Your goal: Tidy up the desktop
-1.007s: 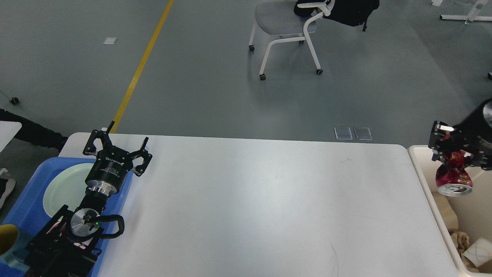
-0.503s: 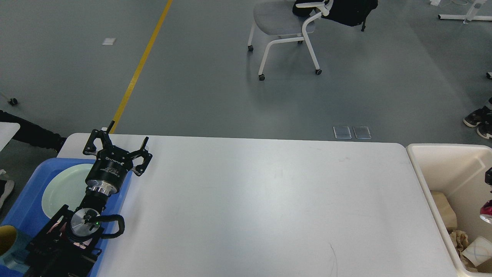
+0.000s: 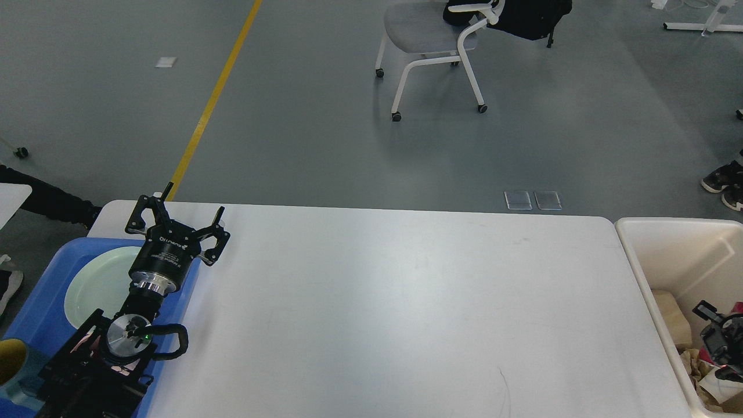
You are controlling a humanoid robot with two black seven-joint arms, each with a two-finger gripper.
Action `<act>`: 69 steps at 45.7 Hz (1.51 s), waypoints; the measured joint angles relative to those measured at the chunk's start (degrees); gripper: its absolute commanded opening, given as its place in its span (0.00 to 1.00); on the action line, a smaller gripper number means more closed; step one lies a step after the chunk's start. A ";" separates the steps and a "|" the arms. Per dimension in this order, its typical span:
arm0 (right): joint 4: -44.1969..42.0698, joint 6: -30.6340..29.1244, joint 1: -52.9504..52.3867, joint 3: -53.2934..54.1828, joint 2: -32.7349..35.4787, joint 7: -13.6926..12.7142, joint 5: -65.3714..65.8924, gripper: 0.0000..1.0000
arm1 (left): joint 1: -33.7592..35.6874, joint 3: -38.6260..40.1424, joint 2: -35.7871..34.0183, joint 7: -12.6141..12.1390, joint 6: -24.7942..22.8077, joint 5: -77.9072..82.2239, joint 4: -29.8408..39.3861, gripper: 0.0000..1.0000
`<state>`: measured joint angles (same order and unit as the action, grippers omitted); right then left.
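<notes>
My left gripper (image 3: 177, 219) hovers with its two black fingers spread and empty at the far left corner of the broad white matte desktop (image 3: 383, 307), above the blue plastic tray (image 3: 40, 302). My right gripper (image 3: 717, 334) sits low in the cream plastic bin (image 3: 644, 255) at the desktop's right end (whether it grips anything I cannot tell). The desktop looks rigid, heavy and smooth, probably offering no hold but its rounded edges.

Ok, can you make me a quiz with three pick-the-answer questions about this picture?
1. Where is the pale round plate?
A. in the blue tray
B. on the chair seat
C. in the cream bin

2. What colour is the floor line?
A. red
B. yellow
C. green

3. How is the left gripper?
A. shut on a can
B. hidden
C. open, holding nothing

Answers:
1 A: blue rim surrounds the plate.
2 B: the stripe is plainly yellow.
3 C: its fingers spread apart above the desktop.
</notes>
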<state>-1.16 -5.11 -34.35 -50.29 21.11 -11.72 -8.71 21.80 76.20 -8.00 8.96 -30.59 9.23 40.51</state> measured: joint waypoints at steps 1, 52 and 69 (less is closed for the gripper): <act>-0.08 0.24 0.28 0.00 -0.10 -0.02 0.01 0.00 | 0.00 0.00 0.00 0.00 0.00 0.00 0.00 0.96; 13.60 1.64 -15.98 32.92 11.50 6.12 -1.28 1.00 | 0.00 0.00 0.00 0.00 0.00 0.00 -0.05 0.96; 22.84 1.41 -17.49 71.37 9.42 6.37 -1.02 1.00 | 0.00 0.00 0.00 0.00 0.00 0.00 -0.04 0.96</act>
<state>21.68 -3.70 -51.84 21.08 30.53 -5.35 -9.73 21.80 76.20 -8.00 8.96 -30.59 9.23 40.47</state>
